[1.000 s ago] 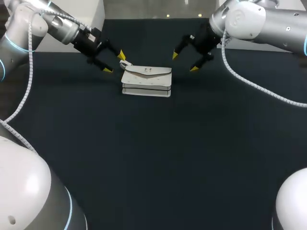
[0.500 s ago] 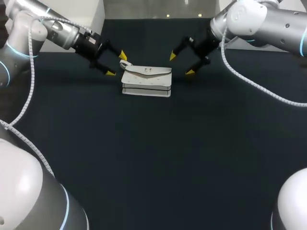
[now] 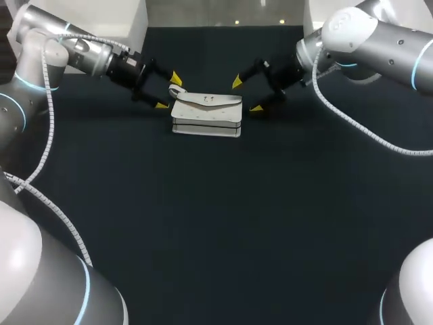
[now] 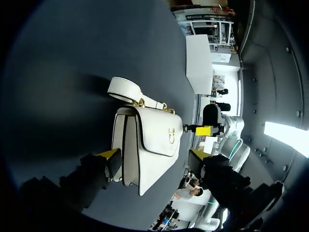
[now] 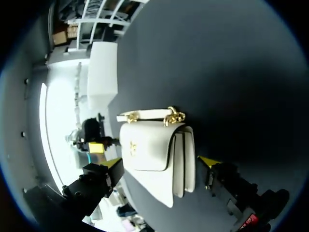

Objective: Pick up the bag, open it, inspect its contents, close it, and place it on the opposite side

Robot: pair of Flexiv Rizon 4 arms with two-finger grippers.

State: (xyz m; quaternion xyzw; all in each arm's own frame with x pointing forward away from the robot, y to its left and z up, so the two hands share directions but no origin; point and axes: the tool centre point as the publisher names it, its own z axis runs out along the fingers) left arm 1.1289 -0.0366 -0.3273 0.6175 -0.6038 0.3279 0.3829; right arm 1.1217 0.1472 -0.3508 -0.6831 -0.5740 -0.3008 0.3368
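Note:
A white flap bag with gold hardware lies shut on the dark table, its strap at its left end. My left gripper stands open just off that left end, its yellow tips on either side of the strap end and clear of the bag. Off the bag's right end my right gripper is also open, not touching. In the left wrist view the bag lies ahead, framed by the open left gripper. In the right wrist view the bag sits likewise before the right gripper.
The dark table stretches wide and bare in front of the bag. A white block stands at the back left edge.
Both arms have swung lower and inward, bringing their open grippers closer to the two ends of the bag. The bag has not moved.

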